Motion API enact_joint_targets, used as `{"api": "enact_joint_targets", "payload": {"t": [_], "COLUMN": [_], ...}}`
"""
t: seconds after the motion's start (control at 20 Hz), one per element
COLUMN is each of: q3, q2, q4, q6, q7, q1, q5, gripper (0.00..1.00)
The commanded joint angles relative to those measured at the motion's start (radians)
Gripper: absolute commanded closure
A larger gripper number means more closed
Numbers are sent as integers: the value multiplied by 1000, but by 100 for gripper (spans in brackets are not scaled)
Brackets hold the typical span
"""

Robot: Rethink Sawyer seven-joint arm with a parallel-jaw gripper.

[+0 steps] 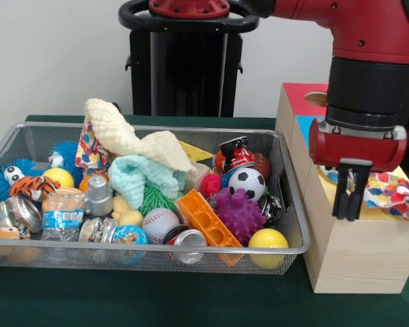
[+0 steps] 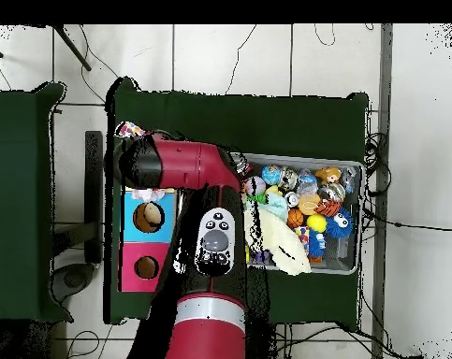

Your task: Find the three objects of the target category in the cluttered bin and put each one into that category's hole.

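Note:
The wire mesh bin [image 1: 157, 251] holds many toys. One spotted cloth [image 1: 88, 146] sticks up at its back left, partly under a cream knitted cloth [image 1: 123, 129]. A second spotted cloth [image 1: 395, 194] lies bunched on the yellow face [image 1: 325, 184] of the wooden box [image 1: 354, 255], right of the bin. No third spotted cloth shows. My gripper [image 1: 351, 204] hangs over the yellow face, fingers close together, the cloth just beside it to the right. The yellow hole is hidden. In the overhead view the arm [image 2: 187, 168] covers the gripper.
The box's red face [image 1: 301, 95] and blue face [image 1: 305, 126] lie behind the yellow one; their holes [image 2: 148, 217] [image 2: 147, 268] show from overhead. A mint-green fluffy cloth [image 1: 140, 177], balls, cans and an orange block [image 1: 204, 218] crowd the bin [image 2: 360, 217].

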Motion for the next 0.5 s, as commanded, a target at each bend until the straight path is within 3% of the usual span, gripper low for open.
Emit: {"api": "enact_joint_targets", "payload": {"t": [0.05, 0.5], "q3": [47, 65], "q2": [-20, 2], "q4": [24, 94], "q6": [53, -12], "q7": [101, 105], "q1": [-1, -10], "q5": [-15, -23], "gripper": [100, 100]}}
